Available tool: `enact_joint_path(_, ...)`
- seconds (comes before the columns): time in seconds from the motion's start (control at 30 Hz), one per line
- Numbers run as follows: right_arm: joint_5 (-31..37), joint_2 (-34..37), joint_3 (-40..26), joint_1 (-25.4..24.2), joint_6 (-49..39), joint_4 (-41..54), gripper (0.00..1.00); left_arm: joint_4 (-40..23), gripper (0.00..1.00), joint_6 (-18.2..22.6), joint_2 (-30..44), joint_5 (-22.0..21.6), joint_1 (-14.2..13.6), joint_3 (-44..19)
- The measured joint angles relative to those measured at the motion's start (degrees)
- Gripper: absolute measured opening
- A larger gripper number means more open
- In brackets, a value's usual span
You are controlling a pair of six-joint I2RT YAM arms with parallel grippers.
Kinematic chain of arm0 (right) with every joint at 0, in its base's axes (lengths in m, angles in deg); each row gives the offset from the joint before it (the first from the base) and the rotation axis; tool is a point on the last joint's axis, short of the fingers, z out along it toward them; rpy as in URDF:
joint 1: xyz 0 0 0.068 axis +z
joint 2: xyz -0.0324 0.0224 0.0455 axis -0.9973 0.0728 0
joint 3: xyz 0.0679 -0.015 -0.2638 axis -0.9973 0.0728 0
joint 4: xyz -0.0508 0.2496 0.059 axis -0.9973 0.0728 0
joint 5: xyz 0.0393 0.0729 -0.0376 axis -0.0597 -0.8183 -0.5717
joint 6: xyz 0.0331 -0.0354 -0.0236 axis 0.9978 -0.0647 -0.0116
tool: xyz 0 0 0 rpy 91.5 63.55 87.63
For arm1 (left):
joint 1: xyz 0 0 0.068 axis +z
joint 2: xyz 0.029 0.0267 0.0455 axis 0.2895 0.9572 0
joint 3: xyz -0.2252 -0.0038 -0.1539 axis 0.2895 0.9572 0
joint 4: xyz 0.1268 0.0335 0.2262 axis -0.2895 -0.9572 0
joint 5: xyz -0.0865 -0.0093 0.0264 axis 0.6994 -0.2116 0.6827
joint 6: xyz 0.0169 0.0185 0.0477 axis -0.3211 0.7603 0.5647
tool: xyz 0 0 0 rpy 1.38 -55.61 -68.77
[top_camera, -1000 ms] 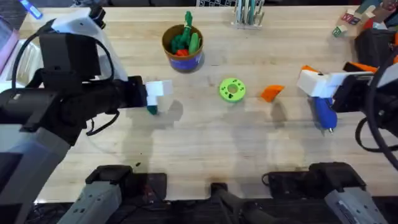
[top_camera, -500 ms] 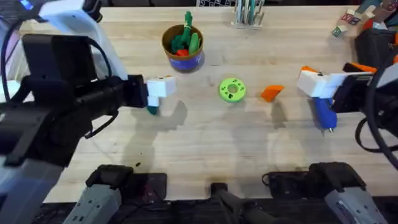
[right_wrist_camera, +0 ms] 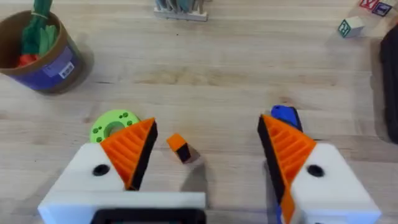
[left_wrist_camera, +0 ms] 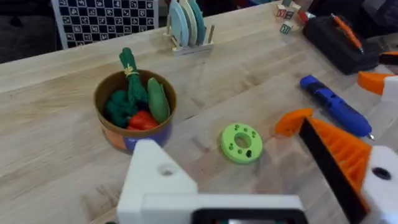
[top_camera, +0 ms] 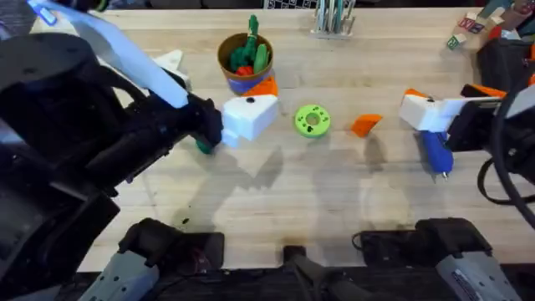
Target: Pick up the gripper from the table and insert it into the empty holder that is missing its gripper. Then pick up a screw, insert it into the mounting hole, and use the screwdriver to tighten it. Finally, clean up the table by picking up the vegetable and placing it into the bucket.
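Note:
My left gripper (top_camera: 264,97) hovers open beside the bucket (top_camera: 245,63). One jaw is a bare white holder (left_wrist_camera: 155,180) with its dark mounting hole (left_wrist_camera: 166,169); the other carries an orange finger (left_wrist_camera: 339,152). The loose orange gripper (top_camera: 364,124) lies on the table right of the green disc (top_camera: 313,119), also in the right wrist view (right_wrist_camera: 179,147). My right gripper (right_wrist_camera: 208,127) stands open at the right, above the blue screwdriver (top_camera: 437,150). A dark-green vegetable (top_camera: 203,146) lies under the left arm. A tiny dark speck (top_camera: 185,221) could be the screw.
The bucket holds several toy vegetables. A rack of plates (top_camera: 334,17) stands at the back, toy blocks (top_camera: 466,30) and a black case (top_camera: 504,57) at the back right. Bare wood spreads across the front middle of the table.
The left arm has risen and swung right toward the bucket, its gripper turning so the orange finger now shows. The right arm has not moved.

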Motion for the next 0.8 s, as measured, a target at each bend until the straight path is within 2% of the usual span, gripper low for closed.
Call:
enact_joint_path(0.27,0.0,0.0,0.0,0.0,0.0,0.0,0.992,-0.3,0.991,-2.5,0.0,0.9,0.0,0.0)
enact_joint_path(0.43,0.0,0.0,0.0,0.0,0.0,0.0,0.992,3.4,0.991,-2.7,0.0,0.8,0.0,0.0)
enact_joint_path(0.63,0.0,0.0,0.0,0.0,0.0,0.0,0.992,8.4,0.991,1.4,-1.6,0.4,-0.4,0.3)
enact_joint_path(0.8,0.0,0.0,0.0,0.0,0.0,0.0,0.992,9.9,0.991,6.0,-11.4,0.2,-1.6,5.4)
